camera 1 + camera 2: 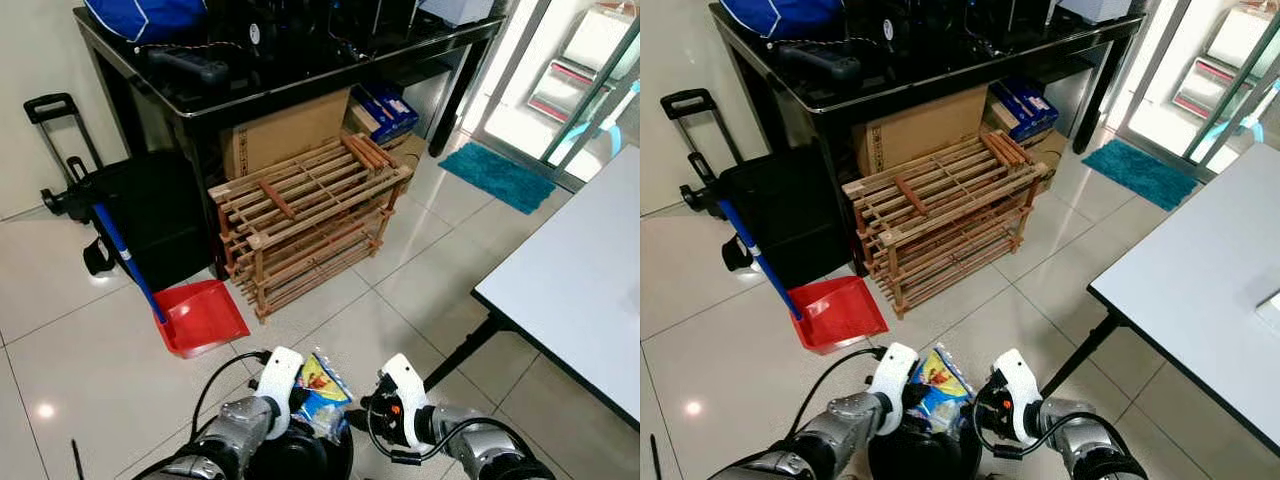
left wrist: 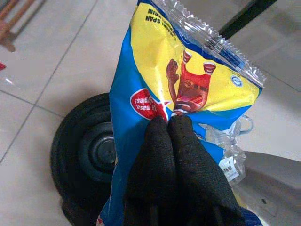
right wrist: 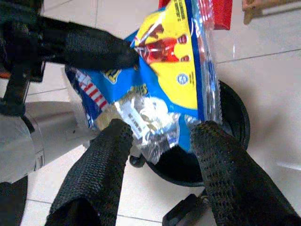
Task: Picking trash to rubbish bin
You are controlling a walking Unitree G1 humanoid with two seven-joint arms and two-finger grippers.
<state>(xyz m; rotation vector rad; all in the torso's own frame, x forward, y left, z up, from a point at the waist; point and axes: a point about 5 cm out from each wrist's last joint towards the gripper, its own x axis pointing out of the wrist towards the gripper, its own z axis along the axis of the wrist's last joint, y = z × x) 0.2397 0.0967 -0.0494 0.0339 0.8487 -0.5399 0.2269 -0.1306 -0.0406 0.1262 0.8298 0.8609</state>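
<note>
Crinkled blue-yellow snack packet (image 2: 183, 89)

Both forearms are silver-grey metal tubes ending in white moulded wrist housings, the left gripper (image 1: 300, 400) and the right gripper (image 1: 372, 405) each mounted beyond one of these shells. Thin black cables loop out from the wrists, one arcing beside the left forearm and another curling under the right housing, which carries a small red mark on a black panel. The fingers (image 3: 101, 165) are long, black and covered in a finely dimpled, woven-looking texture.
</note>
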